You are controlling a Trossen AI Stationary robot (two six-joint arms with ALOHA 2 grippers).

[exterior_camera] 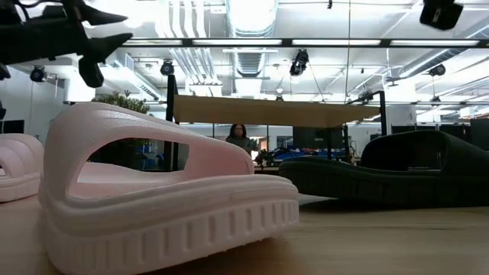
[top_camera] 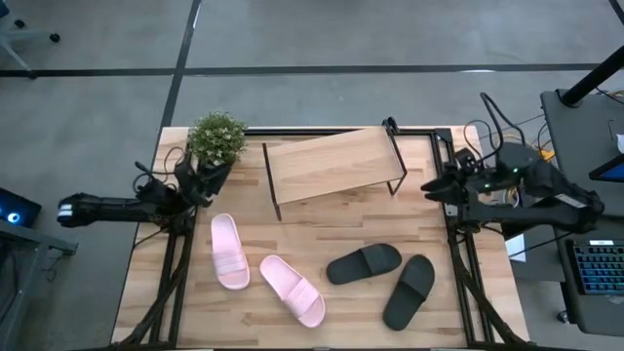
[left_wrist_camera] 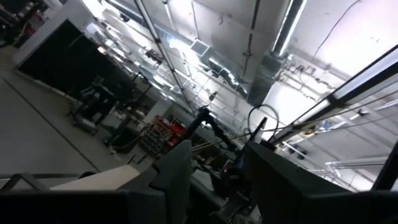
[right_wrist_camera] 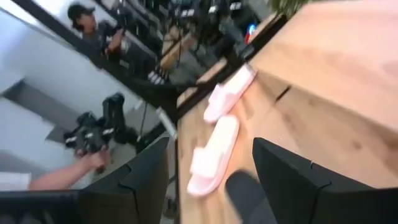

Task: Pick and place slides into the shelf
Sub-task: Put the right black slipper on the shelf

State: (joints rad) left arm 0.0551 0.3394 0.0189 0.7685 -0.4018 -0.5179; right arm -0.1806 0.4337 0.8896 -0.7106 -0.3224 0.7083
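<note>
Two pale pink slides (top_camera: 230, 252) (top_camera: 292, 290) lie sole down on the table's near left. Two black slides (top_camera: 364, 263) (top_camera: 409, 291) lie sole down on the near right. The shelf (top_camera: 336, 166), a slanted light wood board on a black rod frame, stands at the far middle with nothing on it. My left gripper (top_camera: 200, 180) hovers open at the table's left edge, beside the plant and clear of the slides. My right gripper (top_camera: 434, 187) hangs open at the right edge, level with the shelf's right end. The right wrist view looks across to the pink slides (right_wrist_camera: 214, 152).
A potted plant (top_camera: 216, 136) stands at the far left corner, next to the shelf's left end. Black frame rails (top_camera: 458, 273) run along both side edges. In the low view one pink slide (exterior_camera: 168, 191) fills the foreground. People (right_wrist_camera: 93, 25) stand beyond the table's left side.
</note>
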